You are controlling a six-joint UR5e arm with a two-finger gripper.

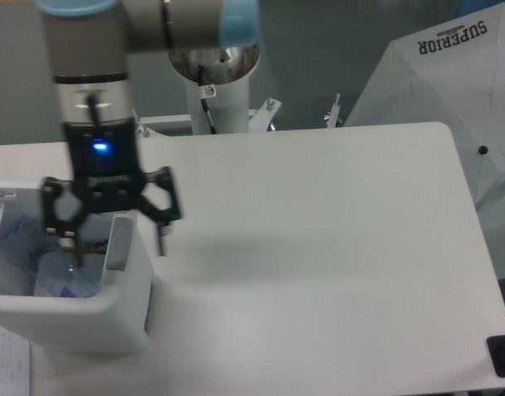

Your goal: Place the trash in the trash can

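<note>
My gripper hangs w/ jaws spread wide, empty, over trash can's right rim; bottle (bag too, I think) lies inside, far-left on tabletop.

One bin is sitting on one table, holding one bottle and one bag, with one gripper hovering and one umbrella standing alongside.

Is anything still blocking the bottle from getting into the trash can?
Nothing visible does. The bottle already lies inside the trash can, and the gripper is open and empty above the can's right wall.
</note>
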